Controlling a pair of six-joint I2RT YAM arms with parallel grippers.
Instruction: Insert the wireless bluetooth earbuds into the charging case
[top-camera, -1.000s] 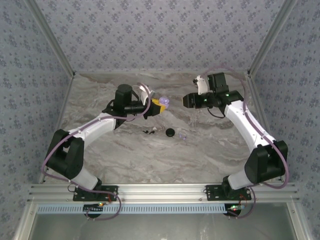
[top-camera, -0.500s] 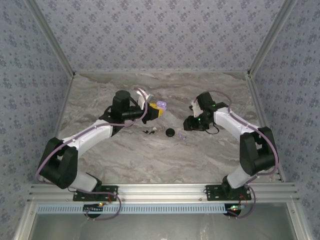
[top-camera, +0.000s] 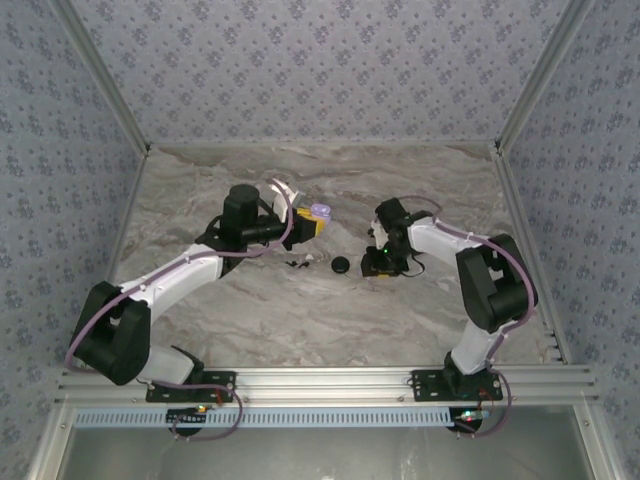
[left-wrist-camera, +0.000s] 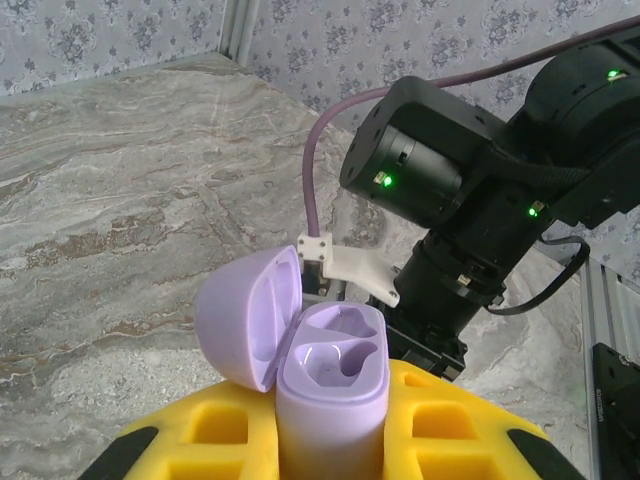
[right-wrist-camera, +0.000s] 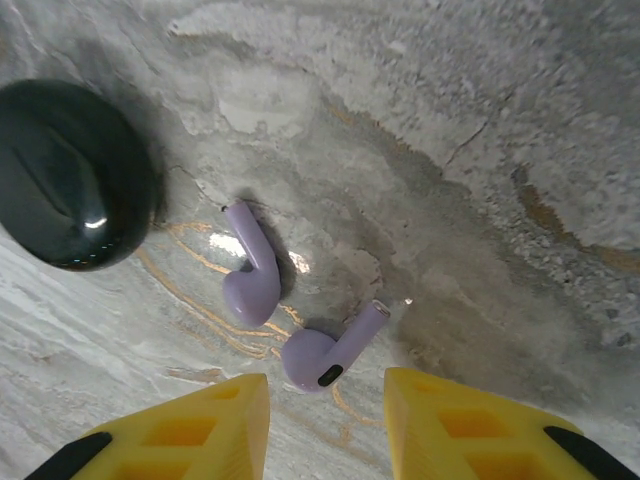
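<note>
The lilac charging case (left-wrist-camera: 332, 385) stands upright with its lid (left-wrist-camera: 250, 318) hinged open and both wells empty. My left gripper (left-wrist-camera: 330, 445) is shut on the case body, holding it above the table (top-camera: 318, 212). Two lilac earbuds lie on the marble: one (right-wrist-camera: 250, 270) nearer the black disc, the other (right-wrist-camera: 325, 352) just ahead of my right gripper (right-wrist-camera: 328, 425). That gripper is open and points down, its yellow fingertips (right-wrist-camera: 200, 430) on either side of the nearer bud without touching it. In the top view the right gripper (top-camera: 376, 264) is low over the table.
A black round disc (right-wrist-camera: 70, 175) lies just left of the earbuds, also seen from above (top-camera: 341, 264). Small dark bits (top-camera: 297, 262) lie on the marble below the left gripper. The right arm's wrist (left-wrist-camera: 480, 200) sits to the right of the held case.
The right arm has swung down and left from mid-air to the earbuds beside the black disc, and its jaws have narrowed. The left arm has barely shifted, still holding the case.
</note>
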